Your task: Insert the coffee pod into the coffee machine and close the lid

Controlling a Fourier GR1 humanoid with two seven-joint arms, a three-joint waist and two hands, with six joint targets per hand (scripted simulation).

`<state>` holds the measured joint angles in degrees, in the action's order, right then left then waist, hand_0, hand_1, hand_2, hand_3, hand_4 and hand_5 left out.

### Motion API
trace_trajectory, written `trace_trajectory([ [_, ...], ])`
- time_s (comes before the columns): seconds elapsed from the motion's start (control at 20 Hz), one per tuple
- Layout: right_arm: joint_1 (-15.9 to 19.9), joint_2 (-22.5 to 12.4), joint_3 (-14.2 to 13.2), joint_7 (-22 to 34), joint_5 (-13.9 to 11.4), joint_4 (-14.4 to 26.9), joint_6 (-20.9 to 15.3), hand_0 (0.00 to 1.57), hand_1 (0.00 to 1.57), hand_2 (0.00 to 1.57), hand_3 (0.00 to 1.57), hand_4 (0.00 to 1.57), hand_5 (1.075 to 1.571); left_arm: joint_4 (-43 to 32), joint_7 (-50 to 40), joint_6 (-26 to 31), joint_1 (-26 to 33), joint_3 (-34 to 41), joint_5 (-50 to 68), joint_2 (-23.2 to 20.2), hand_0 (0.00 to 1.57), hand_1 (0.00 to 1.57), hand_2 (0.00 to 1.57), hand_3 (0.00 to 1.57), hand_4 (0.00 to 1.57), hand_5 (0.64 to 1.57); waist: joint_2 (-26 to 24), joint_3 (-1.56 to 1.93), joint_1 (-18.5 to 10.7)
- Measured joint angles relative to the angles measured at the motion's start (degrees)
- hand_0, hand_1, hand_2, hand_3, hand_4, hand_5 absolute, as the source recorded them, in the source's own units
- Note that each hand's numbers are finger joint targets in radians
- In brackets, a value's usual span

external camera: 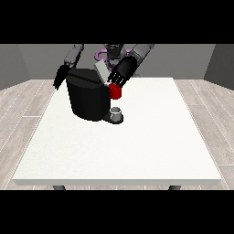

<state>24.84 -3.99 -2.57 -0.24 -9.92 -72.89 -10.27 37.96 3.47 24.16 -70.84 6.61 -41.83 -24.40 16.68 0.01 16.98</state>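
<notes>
Black fingers (119, 78) atop coffee machine (87, 98)

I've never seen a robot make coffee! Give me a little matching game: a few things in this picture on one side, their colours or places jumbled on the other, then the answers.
Things:
1. coffee machine
2. red thing at the machine
3. grey thing
4. hand at the view's left

Descriptions:
A. on the machine's base, below the red thing
B. hanging beside the machine's far corner, apart from the red thing
C. black, bulky, on the white table
D. right under the hand at the view's right

Pairs: 1-C, 2-D, 3-A, 4-B
</notes>
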Motion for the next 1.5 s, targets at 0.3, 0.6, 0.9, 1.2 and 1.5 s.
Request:
trace_trajectory([
  [0.3, 0.60, -0.46, -0.70, -0.10, 0.48, 0.08, 0.22, 0.00, 0.00, 0.00, 0.00, 0.00, 1.571, -0.64, 1.11, 0.17, -0.62, 0.06, -0.23, -0.35, 1.20, 1.20, 1.26, 1.20, 0.41, 1.571, 0.41, 0.01, -0.07],
  [0.6, 0.96, -0.70, -1.32, -0.20, 0.85, 1.10, 0.32, 0.00, 0.00, 0.00, 0.00, 0.00, 1.571, -0.75, 0.66, -0.51, -1.56, 0.15, -0.63, 0.08, 1.21, 1.21, 1.24, 1.21, 0.36, 1.571, 0.29, 0.00, -0.29],
  [0.9, 1.02, -0.77, -1.66, -0.79, 0.96, 1.64, 0.13, 0.00, 0.00, 0.00, 0.00, 0.14, 1.571, -0.68, 1.88, -1.75, -2.05, 0.21, -1.12, -0.19, 1.18, 1.18, 1.20, 1.17, 0.35, 1.571, 1.04, -0.01, -0.38],
  [1.2, 1.13, -0.17, -0.88, 0.27, 0.52, 0.68, -0.29, 0.00, 0.00, 0.00, 0.00, 0.15, 1.571, -1.00, 2.62, -4.25, -1.69, -0.98, -3.49, -1.06, 1.21, 1.21, 1.22, 1.10, 0.00, 1.571, 0.88, -0.01, 0.35],
  [1.5, 1.43, -0.41, -0.82, 0.27, 0.39, -0.19, -0.34, 0.00, 0.00, 0.00, 0.00, 0.00, 1.571, -1.16, 4.68, -6.46, -1.04, -2.92, -6.40, -2.00, 1.14, 1.14, 1.15, 1.00, 0.00, 1.571, 1.79, 0.03, 0.78],
])
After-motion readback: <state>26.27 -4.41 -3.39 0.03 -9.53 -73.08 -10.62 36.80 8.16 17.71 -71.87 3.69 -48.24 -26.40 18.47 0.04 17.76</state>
